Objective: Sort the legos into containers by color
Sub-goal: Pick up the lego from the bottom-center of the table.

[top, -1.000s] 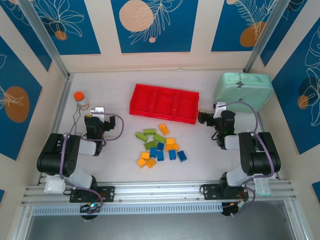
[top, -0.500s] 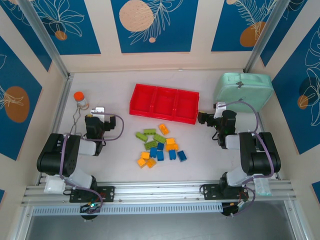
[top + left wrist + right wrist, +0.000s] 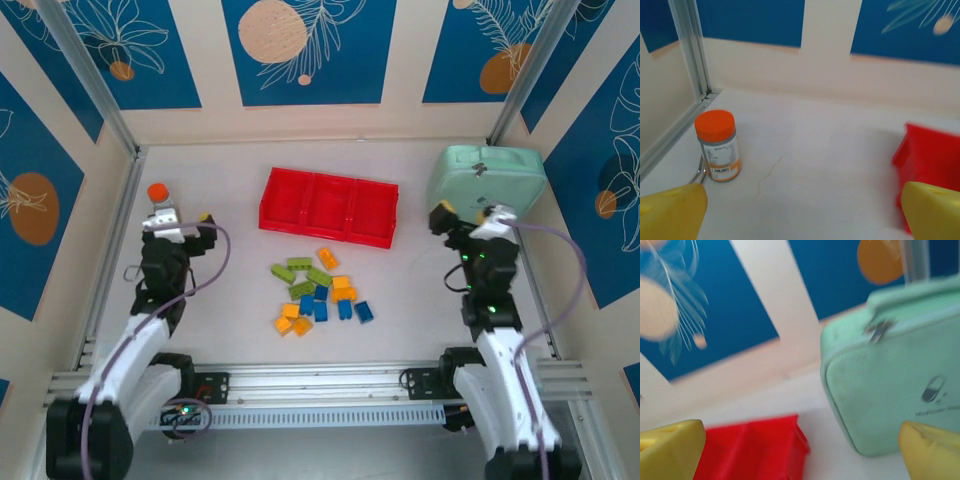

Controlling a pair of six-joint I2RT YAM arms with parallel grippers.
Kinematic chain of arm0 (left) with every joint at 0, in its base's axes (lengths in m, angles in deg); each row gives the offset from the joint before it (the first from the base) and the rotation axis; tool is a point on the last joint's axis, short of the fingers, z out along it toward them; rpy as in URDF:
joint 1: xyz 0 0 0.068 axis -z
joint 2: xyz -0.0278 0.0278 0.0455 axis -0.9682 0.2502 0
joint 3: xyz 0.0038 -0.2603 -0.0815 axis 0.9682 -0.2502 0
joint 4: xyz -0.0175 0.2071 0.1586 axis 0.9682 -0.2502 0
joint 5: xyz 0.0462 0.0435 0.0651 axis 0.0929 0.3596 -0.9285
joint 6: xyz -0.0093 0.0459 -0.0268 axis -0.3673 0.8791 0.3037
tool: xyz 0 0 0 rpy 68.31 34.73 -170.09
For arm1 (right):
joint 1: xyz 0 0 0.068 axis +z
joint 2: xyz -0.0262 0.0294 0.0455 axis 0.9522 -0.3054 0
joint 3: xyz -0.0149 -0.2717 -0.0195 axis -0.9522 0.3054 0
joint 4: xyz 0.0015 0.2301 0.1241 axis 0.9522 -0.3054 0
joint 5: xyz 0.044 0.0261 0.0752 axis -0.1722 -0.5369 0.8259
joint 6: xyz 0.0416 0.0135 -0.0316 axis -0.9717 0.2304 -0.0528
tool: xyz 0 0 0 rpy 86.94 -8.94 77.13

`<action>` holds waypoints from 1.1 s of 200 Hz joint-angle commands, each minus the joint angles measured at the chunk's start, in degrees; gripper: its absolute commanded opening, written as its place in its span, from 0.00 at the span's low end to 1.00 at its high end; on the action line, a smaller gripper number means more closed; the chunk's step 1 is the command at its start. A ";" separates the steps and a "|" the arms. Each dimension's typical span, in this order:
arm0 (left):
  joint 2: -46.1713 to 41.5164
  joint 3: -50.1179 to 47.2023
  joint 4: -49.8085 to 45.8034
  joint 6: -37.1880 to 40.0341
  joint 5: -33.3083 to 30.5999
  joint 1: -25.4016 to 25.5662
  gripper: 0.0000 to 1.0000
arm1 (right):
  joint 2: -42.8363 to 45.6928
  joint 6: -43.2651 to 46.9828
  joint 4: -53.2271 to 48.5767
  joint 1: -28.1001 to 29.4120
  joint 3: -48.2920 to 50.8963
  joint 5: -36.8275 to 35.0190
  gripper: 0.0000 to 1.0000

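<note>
both arms stretched forward off their bases, wrists roughly level. left gripper (image 3: 182,222) is left of the red tray (image 3: 320,235), well apart from it, jaws wide open, nothing between the yellow fingertips (image 3: 670,210). right gripper (image 3: 470,215) is right of the tray, near its end, jaws equally wide, empty

Left wrist view: we see the red tray (image 3: 930,155) smeared, cut by the right edge and partly behind a yellow fingertip (image 3: 932,210) of the left tool (image 3: 801,212). Both its fingertips run off the bottom edge. Print on the bottle (image 3: 717,145) label is too small to read. Right wrist view is blurred throughout: mint case (image 3: 890,380) cut by the right edge, its logo text unreadable, tray's lower part off-frame. From above, the legos (image 3: 318,290) crowd together; we can't count them exactly.
</note>
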 commanded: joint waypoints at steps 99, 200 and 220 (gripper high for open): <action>-2.68 30.46 -72.35 -5.84 36.30 0.80 0.99 | -24.23 -8.97 -65.35 31.34 -27.42 24.15 0.96; -3.79 27.29 -68.97 -4.38 39.02 0.79 0.99 | -37.80 -12.50 -64.65 43.30 -22.00 12.62 0.93; -4.10 27.20 -68.88 -4.03 40.65 0.81 0.99 | -43.45 -12.95 -65.32 43.85 -23.08 10.82 0.90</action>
